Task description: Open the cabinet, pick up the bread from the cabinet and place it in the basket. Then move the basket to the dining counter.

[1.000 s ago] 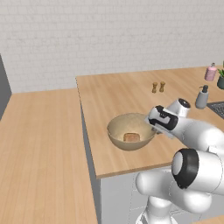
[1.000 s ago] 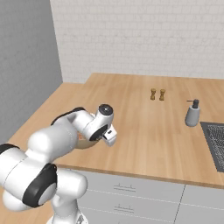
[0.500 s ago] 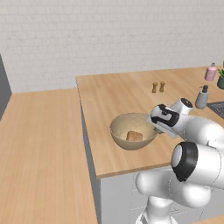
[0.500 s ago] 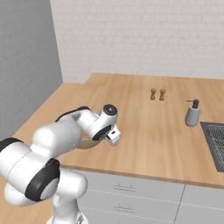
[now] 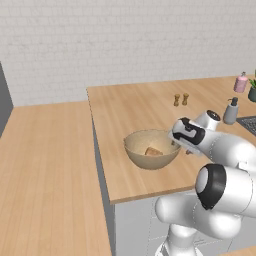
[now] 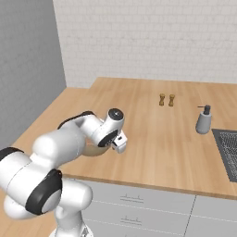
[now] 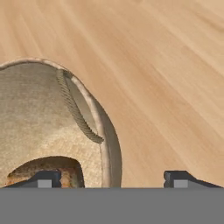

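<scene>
The round tan basket (image 5: 136,156) stands on the light-wood dining counter (image 5: 125,112), near its front edge. The golden-brown bread (image 5: 153,151) lies inside it. My gripper (image 5: 176,145) is at the basket's right rim, open. In the hand view the fingertips (image 7: 43,178) stand wide apart astride the rim (image 7: 103,131), one inside over the bread (image 7: 48,167) and one outside over bare wood. A rope loop handle (image 7: 76,111) hangs on the inner wall. In the right base view my gripper (image 6: 118,146) points down, and my arm hides most of the basket.
Two small shakers (image 5: 180,99) stand farther back on the counter. A grey soap dispenser (image 5: 230,111), a pink bottle (image 5: 241,82) and a dark sink (image 6: 227,146) are at the right. Another wood surface (image 5: 45,165) spreads to the left.
The jaws have parted and let go of the basket's rim. The basket and the bread have shifted slightly.
</scene>
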### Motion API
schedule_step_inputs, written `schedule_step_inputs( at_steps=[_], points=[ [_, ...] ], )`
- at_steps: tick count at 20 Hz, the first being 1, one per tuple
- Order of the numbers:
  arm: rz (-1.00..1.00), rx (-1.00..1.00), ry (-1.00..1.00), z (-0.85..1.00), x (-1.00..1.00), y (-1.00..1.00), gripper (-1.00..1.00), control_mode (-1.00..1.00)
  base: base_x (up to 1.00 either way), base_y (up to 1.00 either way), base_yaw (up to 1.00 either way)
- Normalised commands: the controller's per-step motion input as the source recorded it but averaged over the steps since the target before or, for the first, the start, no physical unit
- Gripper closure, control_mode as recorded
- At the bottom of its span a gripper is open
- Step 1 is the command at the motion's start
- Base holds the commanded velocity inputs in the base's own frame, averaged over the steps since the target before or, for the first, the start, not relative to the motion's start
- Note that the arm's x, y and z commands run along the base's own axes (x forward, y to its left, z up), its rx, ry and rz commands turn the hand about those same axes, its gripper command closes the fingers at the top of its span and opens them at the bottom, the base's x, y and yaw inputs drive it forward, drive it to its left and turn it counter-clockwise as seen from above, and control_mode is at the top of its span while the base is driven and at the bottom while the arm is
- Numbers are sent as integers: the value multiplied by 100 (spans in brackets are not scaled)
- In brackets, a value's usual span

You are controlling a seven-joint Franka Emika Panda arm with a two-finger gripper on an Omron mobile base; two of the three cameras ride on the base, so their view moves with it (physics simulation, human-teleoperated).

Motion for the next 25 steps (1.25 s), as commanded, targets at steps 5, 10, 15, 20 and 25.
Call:
schedule_step_inputs(
  at_steps=[5, 10, 15, 20, 25],
  points=[
    [-1, -1, 0, 55, -12, -1, -100, -100, 0, 0, 0],
    [-8, 2, 1, 70, -60, -45, -100, -100, 0, 0, 0],
    [0, 1, -1, 79, -87, -40, -100, -100, 0, 0, 0],
    [0, 0, -1, 70, -61, -16, -100, -100, 0, 0, 0],
    [8, 0, -16, 4, -65, -5, -100, -100, 0, 0, 0]
  ],
)
